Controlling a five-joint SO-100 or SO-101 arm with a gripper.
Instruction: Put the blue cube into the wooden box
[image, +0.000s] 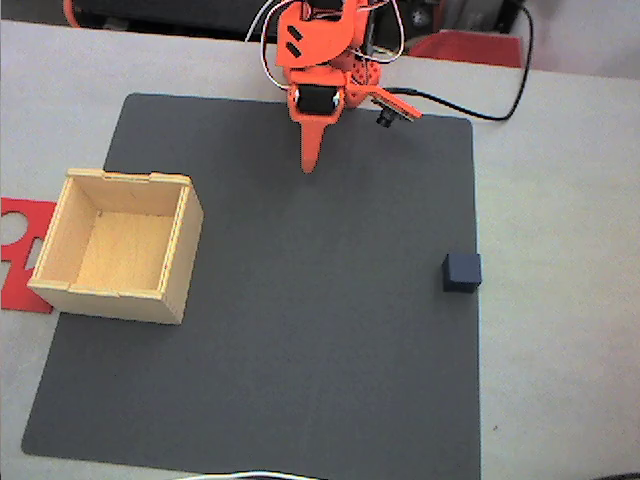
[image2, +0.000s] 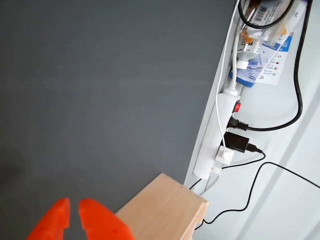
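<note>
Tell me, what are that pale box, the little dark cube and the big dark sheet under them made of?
The wooden box looks like pale unfinished plywood: thin walls, faint grain, notched rim. The blue cube is matte navy with plain faces; plastic, foam or painted wood, I cannot tell. The dark grey mat is flat and dull without shine, perhaps rubber or felt-like fabric.

One blue cube (image: 462, 271), right of centre in the fixed view; one wooden box (image: 118, 244), at left; one dark mat (image: 300, 320), central. One red cut-out piece (image: 20, 250), left edge; one orange arm (image: 325, 70), top centre.
</note>
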